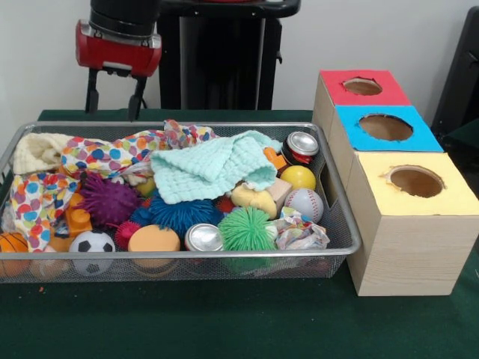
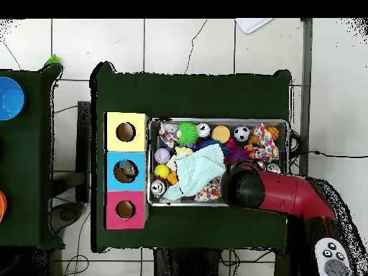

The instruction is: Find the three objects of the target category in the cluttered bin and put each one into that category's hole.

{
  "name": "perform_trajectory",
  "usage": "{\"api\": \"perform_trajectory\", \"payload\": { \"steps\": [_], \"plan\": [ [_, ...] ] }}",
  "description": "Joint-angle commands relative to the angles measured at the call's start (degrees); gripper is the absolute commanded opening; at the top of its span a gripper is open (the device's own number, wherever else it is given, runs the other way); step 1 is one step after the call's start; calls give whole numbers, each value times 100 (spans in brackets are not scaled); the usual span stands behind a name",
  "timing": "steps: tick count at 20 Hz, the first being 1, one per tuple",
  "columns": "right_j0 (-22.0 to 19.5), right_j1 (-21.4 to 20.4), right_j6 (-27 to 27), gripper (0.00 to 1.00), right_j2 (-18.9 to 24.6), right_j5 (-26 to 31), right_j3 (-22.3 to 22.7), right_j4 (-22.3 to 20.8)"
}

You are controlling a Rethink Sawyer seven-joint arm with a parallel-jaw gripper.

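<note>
The wire mesh bin (image 1: 224, 254) is full of toys and cloths; it also shows in the overhead view (image 2: 215, 120). No transparent crinkly container shows among them in either view. My gripper (image 1: 114, 101) hangs open and empty above the bin's far left corner. In the overhead view the red arm (image 2: 287, 198) covers it. The blue-topped box's hole (image 1: 385, 127) is to the right of the bin, between the red and yellow boxes. In the overhead view something with a bluish glint lies inside this hole (image 2: 126, 172).
A mint knitted cloth (image 1: 213, 168) and a dotted cloth (image 1: 112, 155) cover much of the bin. Two silver cans (image 1: 203, 238) (image 1: 301, 144), a dotted paper wad (image 1: 299, 232), spiky balls and sport balls lie around them. The red-topped box (image 1: 362, 86) and the yellow-topped box (image 1: 416, 181) flank the blue one.
</note>
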Motion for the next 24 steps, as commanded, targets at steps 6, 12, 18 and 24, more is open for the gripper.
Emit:
{"api": "perform_trajectory", "payload": {
  "steps": [6, 12, 18, 24],
  "plan": [
    [-202, 495, -213, 100, 218, 70, -147, -782],
    [-493, 517, -659, 100, 434, 280, -384, -1006],
    [-650, 533, -785, 100, 552, 353, -481, -1256],
    [-761, 582, -729, 100, 623, 259, -510, -1439]
  ]
}}
